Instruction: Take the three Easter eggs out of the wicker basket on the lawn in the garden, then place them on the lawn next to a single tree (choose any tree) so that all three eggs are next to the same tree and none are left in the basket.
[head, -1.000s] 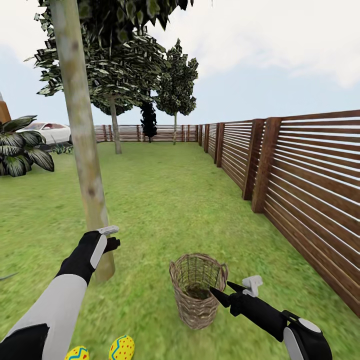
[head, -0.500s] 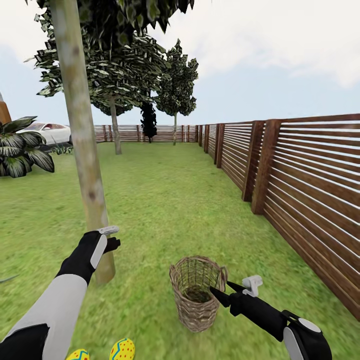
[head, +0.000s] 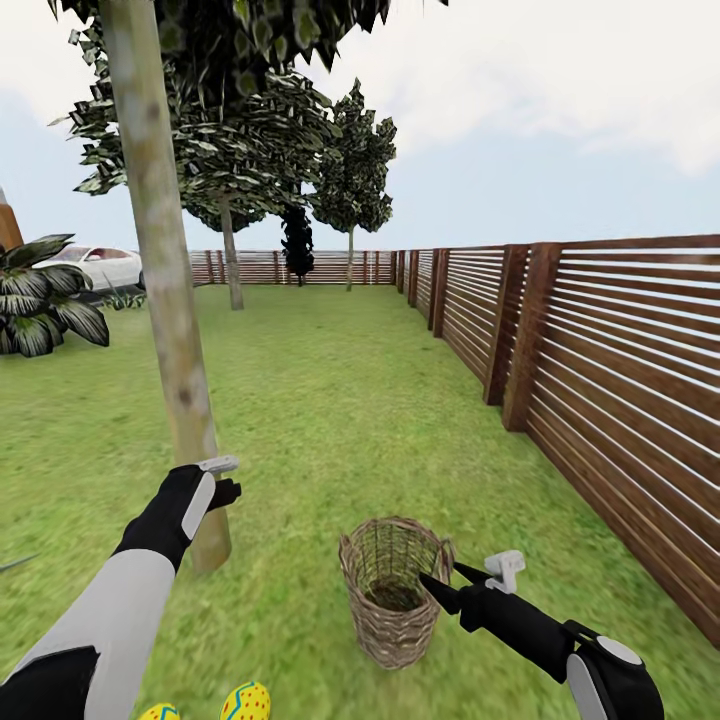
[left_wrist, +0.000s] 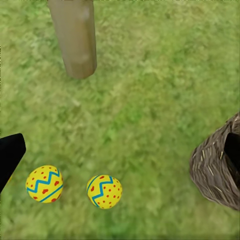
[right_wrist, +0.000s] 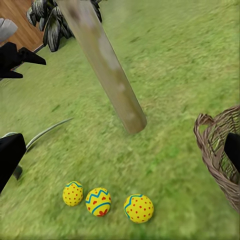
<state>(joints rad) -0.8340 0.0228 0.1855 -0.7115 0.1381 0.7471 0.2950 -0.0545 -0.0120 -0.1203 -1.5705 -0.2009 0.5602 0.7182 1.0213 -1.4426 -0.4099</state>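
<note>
Near the pale mottled tree trunk (right_wrist: 107, 70), three yellow red-dotted zigzag eggs (right_wrist: 98, 201) lay on grass, left of the brown wicker basket (head: 391, 590); both grippers, left (head: 222, 478) and right (head: 462, 578), stood spread, empty.

Head view – high, facing forward down the lawn (head: 330, 400) along the fence (head: 600, 360), both arms at its lower edge. Left wrist view – steep downward, close over grass. Right wrist view – oblique, a little farther back. All three share the tree (head: 165, 300) (left_wrist: 75, 40) (right_wrist: 107, 75) trunk base, the wicker basket (head: 390, 590) (left_wrist: 217, 172) (right_wrist: 220, 150) and Easter eggs (head: 245, 702) (left_wrist: 104, 191) (right_wrist: 138, 208).
</note>
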